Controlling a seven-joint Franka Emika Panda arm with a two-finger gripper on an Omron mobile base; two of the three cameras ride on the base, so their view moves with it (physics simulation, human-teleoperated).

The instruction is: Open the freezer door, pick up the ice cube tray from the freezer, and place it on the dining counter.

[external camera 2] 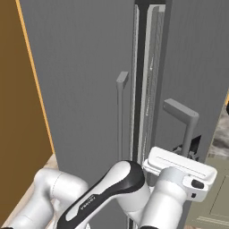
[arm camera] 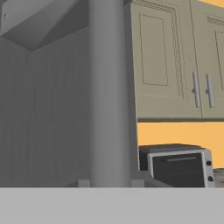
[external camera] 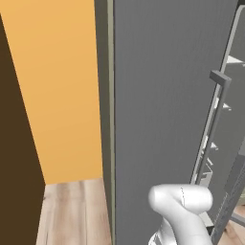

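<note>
**Grip set on the freezer handle**

The end effector (arm camera: pixel 109 183) is closed narrow on the long squared grey bar handle (arm camera: pixel 109 87). Its tips press the bar's two sides high on its length. The handle belongs to the tall matte grey freezer door (external camera 2: pixel 197 67), which appears slightly ajar, with white slanted shelves (external camera: pixel 208 160) glimpsed past its edge. The door is probably stiff and heavy and will swing on its hinge, so pull along that arc. The bar looks smooth and may slip. The ice cube tray is presumably inside.
</note>
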